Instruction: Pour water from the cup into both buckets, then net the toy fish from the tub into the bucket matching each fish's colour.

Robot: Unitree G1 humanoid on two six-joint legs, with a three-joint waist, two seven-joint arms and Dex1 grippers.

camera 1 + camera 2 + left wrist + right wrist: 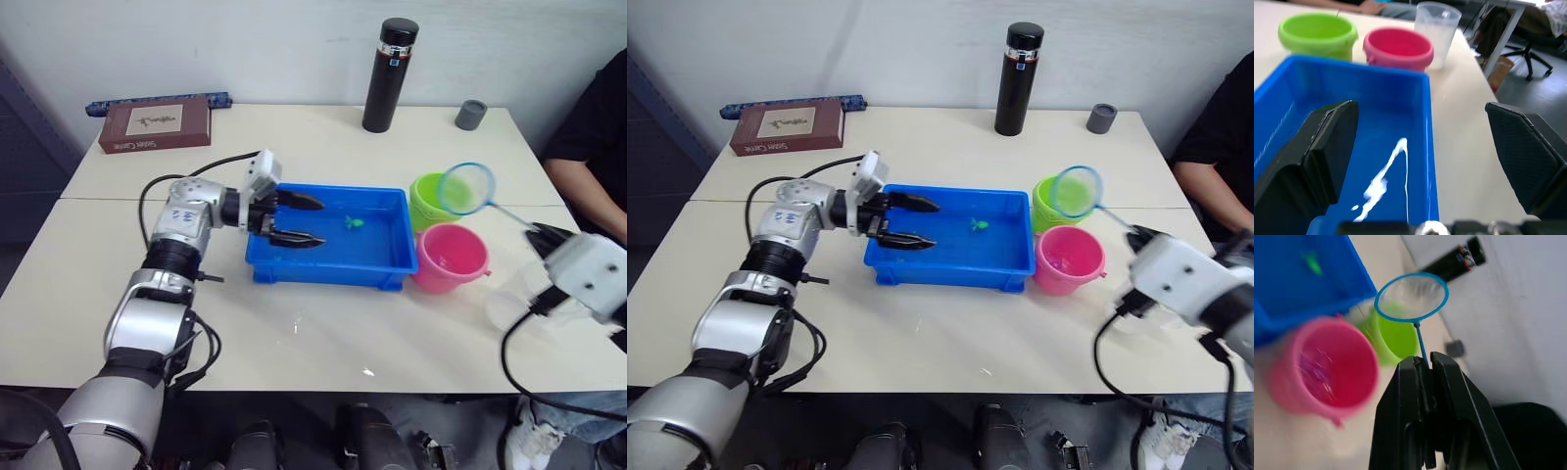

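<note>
1. Over on the left, the left gripper (294, 220) hangs at the near-left corner of the blue tub (328, 269), its two black fingers spread wide apart, one over the tub's inside and one out past its front wall, holding nothing.
2. In the tub, one small green fish (354, 222) lies toward the far right of the floor, well apart from those fingers.
3. Just right of the tub stand the two buckets, touching each other: the lime green bucket (428, 203) at the back, the pink bucket (449, 258) in front.
4. The net (466, 188) hovers with its light blue hoop over the green bucket's far rim, tilted, its thin handle running down to the right.
5. The right gripper (1422, 377) has its fingers pressed tight together on the net's handle.
6. Far right, the clear cup (1436, 30) stands upright on the table (323, 147) beside the pink bucket.
</note>
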